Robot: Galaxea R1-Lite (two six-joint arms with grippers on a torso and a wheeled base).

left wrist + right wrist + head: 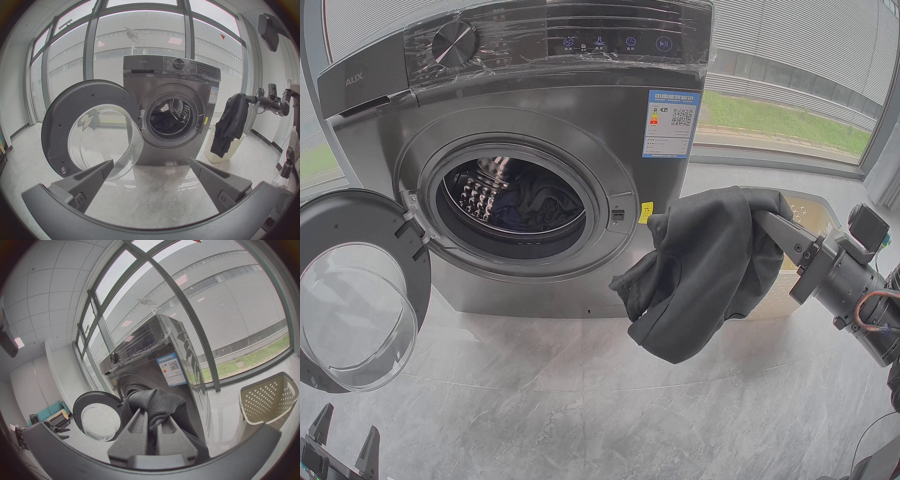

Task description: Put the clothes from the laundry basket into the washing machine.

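A dark grey garment (703, 269) hangs in the air to the right of the washing machine (519, 125), with my right gripper (759, 219) shut on its top fold. The same garment (156, 405) drapes over that gripper's fingers (140, 427) in the right wrist view, and hangs as a dark grey garment (229, 123) in the left wrist view. The machine's door (356, 287) stands swung open to the left. Dark clothes (534, 203) lie in the drum. The beige laundry basket (812, 219) sits behind the garment. My left gripper (344, 440) is open, held in the air well above the floor.
Grey tiled floor (581, 400) stretches in front of the machine. A window wall (800, 94) runs behind and to the right. The open door (90, 128) juts out on the left side of the machine's front.
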